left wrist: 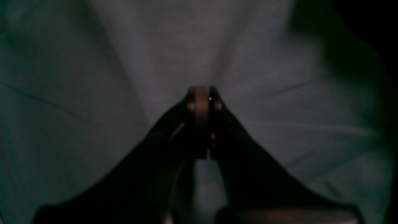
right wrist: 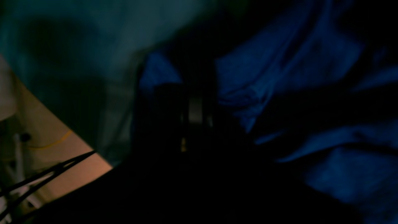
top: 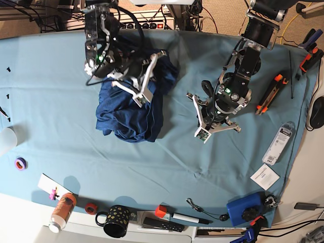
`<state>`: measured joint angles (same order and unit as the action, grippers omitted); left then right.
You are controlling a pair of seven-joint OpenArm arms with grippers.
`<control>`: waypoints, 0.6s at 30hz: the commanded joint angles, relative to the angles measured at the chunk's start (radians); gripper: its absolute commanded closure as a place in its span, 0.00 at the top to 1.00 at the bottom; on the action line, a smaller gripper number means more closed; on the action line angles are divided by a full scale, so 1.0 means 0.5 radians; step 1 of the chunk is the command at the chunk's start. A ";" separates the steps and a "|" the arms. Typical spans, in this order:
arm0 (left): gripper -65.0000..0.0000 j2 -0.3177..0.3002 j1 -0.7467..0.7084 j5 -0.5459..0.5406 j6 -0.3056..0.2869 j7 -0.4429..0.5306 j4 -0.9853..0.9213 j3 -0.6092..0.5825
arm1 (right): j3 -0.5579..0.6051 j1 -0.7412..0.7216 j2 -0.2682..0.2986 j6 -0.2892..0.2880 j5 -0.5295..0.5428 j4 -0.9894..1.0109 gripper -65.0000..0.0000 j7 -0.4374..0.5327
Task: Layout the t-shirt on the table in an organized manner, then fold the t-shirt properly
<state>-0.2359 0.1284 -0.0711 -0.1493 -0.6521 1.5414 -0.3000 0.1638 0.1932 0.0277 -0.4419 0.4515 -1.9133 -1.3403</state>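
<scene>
Jaws pressed together on both arms: the right gripper (top: 144, 93) pinches the t-shirt (top: 129, 114), bunched on the bench (top: 61, 91) far left; the left gripper (top: 202, 132) grips nothing. Spreading and folding remain.

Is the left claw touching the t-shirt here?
Apart. The base view shows the left claw over bare table cloth, with a clear teal gap to the t-shirt.

One t-shirt (top: 130, 114), one table (top: 50, 91), one mug (top: 115, 220), two tape rolls (top: 20, 163), one bottle (top: 62, 210)
</scene>
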 commanded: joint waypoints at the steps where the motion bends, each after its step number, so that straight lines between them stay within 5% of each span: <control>1: 0.00 0.000 0.043 0.002 0.008 0.051 0.032 0.007 | 0.000 -0.002 -0.005 -0.037 0.072 -0.034 0.00 0.022; 10: 0.00 -0.001 0.042 0.002 0.008 0.065 0.032 0.007 | 0.000 0.007 -0.005 -0.349 0.538 -0.037 0.00 0.117; 18: 0.00 0.000 0.043 0.001 0.008 0.066 0.032 0.007 | -0.140 0.006 -0.006 -0.350 0.525 -0.267 0.00 0.204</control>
<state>-0.2359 0.1284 -0.0711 -0.1490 -0.6453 1.5414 -0.2996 0.0929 0.2077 0.0273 -0.6102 0.6880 -2.0285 -1.2636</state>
